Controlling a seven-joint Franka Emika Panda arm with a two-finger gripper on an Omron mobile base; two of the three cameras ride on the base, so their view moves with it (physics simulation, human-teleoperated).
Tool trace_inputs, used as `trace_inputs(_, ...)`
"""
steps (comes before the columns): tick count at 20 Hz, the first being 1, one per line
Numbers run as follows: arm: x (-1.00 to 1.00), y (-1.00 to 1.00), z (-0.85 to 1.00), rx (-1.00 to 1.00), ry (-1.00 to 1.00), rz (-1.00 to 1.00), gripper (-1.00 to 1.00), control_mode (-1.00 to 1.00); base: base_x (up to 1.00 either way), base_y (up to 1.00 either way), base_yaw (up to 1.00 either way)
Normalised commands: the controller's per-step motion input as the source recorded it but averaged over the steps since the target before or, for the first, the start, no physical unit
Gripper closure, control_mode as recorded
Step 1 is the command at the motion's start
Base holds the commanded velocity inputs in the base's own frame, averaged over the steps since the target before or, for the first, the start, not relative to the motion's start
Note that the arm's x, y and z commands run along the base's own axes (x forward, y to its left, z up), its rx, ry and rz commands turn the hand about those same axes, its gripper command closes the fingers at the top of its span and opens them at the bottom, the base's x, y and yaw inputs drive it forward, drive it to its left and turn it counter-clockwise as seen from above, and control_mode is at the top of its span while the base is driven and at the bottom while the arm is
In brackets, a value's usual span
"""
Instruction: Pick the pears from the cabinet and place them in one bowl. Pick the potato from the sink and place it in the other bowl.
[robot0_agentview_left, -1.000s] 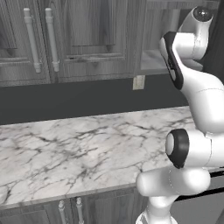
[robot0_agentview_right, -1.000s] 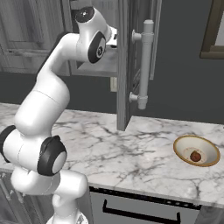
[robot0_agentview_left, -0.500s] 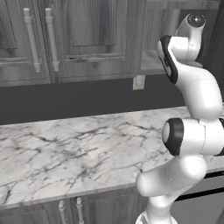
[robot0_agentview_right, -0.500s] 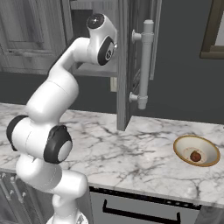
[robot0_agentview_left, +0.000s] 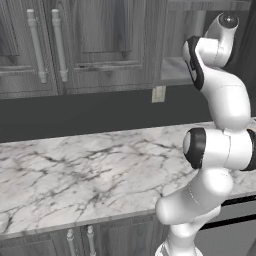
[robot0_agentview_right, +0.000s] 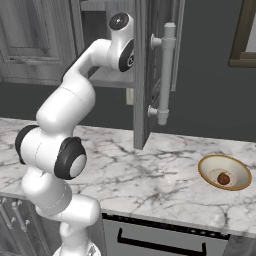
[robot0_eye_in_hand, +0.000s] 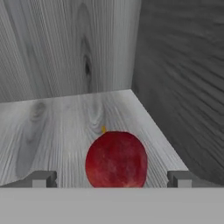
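red apple: underside cut off by hand view's lower band | tool: inside cabinet, behind open door

White arm reaches up into open cabinet; marble counter below.

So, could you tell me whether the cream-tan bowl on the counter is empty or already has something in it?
Not empty. In the right base view the cream-tan bowl sits on the counter with one small brown pear in it.
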Motion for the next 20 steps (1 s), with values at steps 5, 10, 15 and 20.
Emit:
trace_inputs(5, 0.00, 0.00, -0.25, 0.00, 0.00, 0.00, -1.00, -1.00, 0.00, 0.00, 0.00)
trace_inputs(10, 0.05, 0.00, -0.32, 0.00, 0.00, 0.00, -1.00, -1.00, 0.00, 0.00, 0.00)
trace_inputs(15, 0.35, -0.03, 0.02, 0.00, 0.03, 0.00, -1.00, -1.00, 0.00, 0.00, 0.00)
trace_inputs(20, 0.16, -0.05, 0.03, 0.00, 0.08, 0.00, -1.00, -1.00, 0.00, 0.00, 0.00)
